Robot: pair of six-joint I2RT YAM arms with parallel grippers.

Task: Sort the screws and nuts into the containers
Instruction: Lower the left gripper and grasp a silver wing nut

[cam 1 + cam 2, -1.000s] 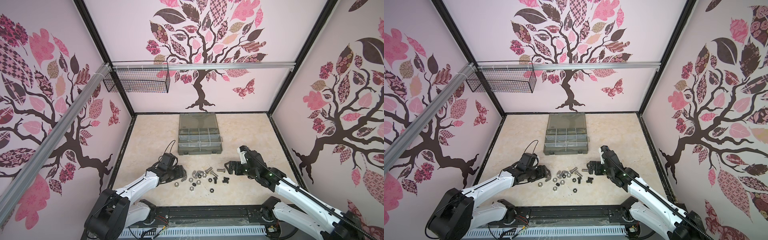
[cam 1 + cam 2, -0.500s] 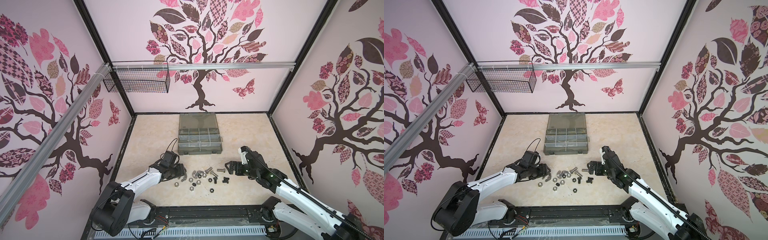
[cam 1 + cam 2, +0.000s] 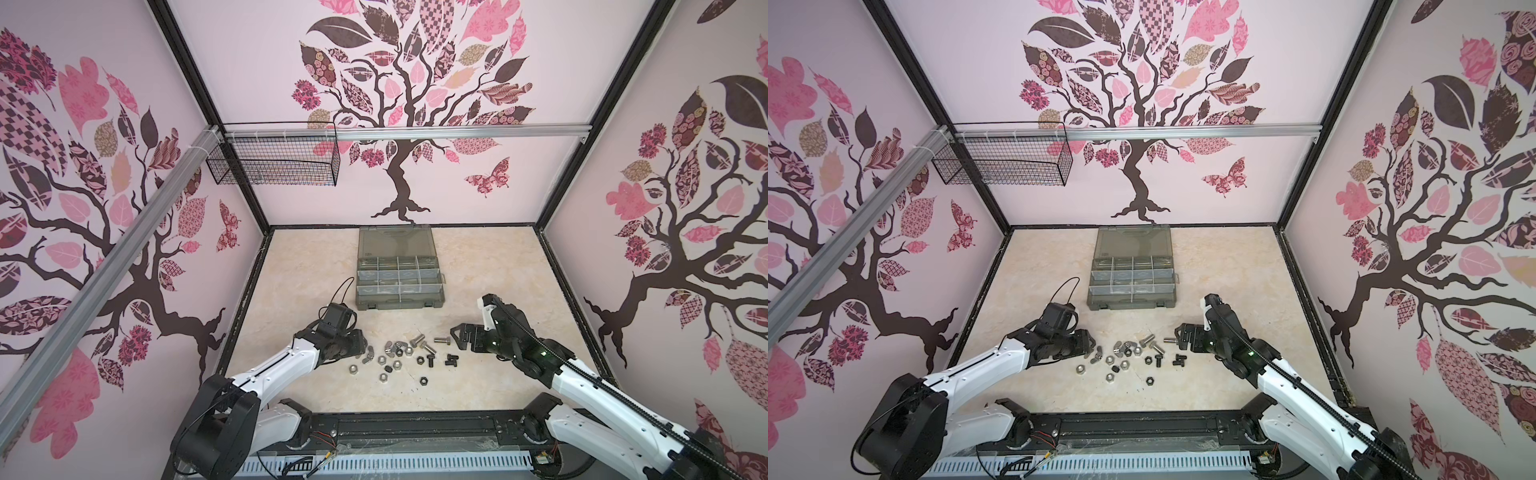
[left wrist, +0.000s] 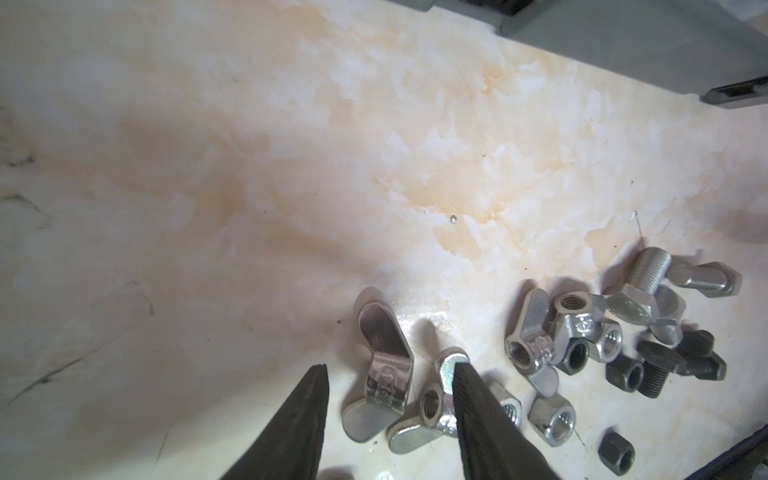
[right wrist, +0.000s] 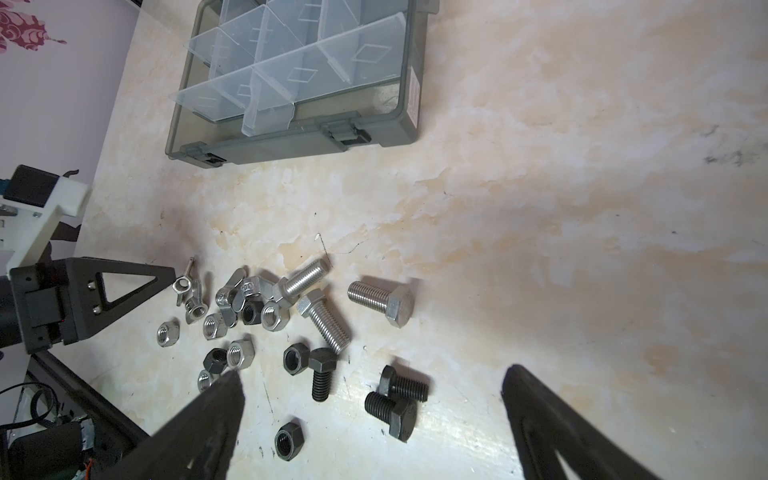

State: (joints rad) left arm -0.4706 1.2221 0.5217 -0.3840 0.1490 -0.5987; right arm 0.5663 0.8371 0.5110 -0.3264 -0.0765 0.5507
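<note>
So, table (image 3: 478,266): I see a pale marbled top, the case at the back centre and the loose hardware in front of it, between my two arms
Organiser case (image 3: 399,304): smoky grey, its lid (image 3: 395,241) laid open toward the back wall, its latches facing the hardware
Containers (image 5: 291,66): clear dividers split the tray into compartments; the ones my right wrist camera reaches show me only diamond marks on their floors, and I cannot make out the row behind them
Right gripper (image 5: 374,372): jaws spread wide and gripping nothing, at the right edge of the scatter, well apart from the case
Left gripper (image 4: 389,366): jaws about half spread at the left edge of the scatter, closed on nothing that I can see
Screws (image 5: 324,320): three silver ones lie on their sides nearer the case; three black ones (image 5: 399,399) lie nearer me, two of them touching, and in the right wrist view all three sit in the gap between the right fingers
Nuts (image 5: 249,311): silver and black hex nuts are bunched with wing nuts beside the silver screws, with a few strays; one black nut (image 5: 289,438) also lies between the right fingers
Wing nut (image 4: 378,332): lies between the left jaws, with bare table showing between it and one finger; the other finger (image 4: 469,399) overlaps a second wing nut (image 4: 415,432)
</note>
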